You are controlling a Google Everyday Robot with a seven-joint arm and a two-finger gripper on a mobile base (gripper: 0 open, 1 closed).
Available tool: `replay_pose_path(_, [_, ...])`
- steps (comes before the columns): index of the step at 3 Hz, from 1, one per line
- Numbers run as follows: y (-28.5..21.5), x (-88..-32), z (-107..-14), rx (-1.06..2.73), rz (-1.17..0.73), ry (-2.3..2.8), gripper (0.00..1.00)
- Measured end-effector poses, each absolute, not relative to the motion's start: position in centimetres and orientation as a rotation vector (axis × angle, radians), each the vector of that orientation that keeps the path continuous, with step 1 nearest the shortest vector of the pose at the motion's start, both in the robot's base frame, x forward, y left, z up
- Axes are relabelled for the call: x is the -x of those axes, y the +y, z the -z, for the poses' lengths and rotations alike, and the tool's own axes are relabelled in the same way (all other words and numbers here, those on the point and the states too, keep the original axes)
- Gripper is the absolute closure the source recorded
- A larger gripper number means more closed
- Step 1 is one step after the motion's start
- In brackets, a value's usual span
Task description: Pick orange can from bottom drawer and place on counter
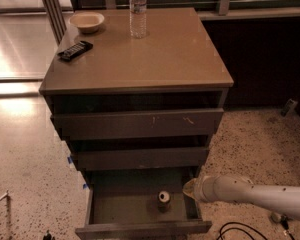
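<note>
The bottom drawer [115, 209] of the grey-brown cabinet stands pulled open. The orange can [163, 200] stands upright inside it, right of middle, its silver top showing. My gripper [190, 188] is at the end of the white arm that reaches in from the lower right. It is at the drawer's right side, just right of the can and apart from it. The counter [155, 54] is the glossy tan top of the cabinet, well above the gripper.
On the counter stand a clear water bottle [138, 11] at the back, a cream bowl [86, 22] at the back left and a black remote [75, 50] at the left. Two upper drawers [140, 124] jut out slightly. Black cables [240, 231] lie on the speckled floor.
</note>
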State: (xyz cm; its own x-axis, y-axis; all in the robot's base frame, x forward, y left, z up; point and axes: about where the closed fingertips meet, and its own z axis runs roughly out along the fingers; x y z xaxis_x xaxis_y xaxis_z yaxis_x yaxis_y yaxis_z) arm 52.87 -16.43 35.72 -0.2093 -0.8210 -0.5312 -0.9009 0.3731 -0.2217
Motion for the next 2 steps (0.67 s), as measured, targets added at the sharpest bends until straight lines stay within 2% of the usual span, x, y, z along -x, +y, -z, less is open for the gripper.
replay_pose_path(1, [-15.09, -54.50, -29.83, 1.474, -0.276, 2.057, 1.00])
replay_pose_path(2, [-15.07, -54.45, -29.84, 1.475, -0.277, 2.057, 1.00])
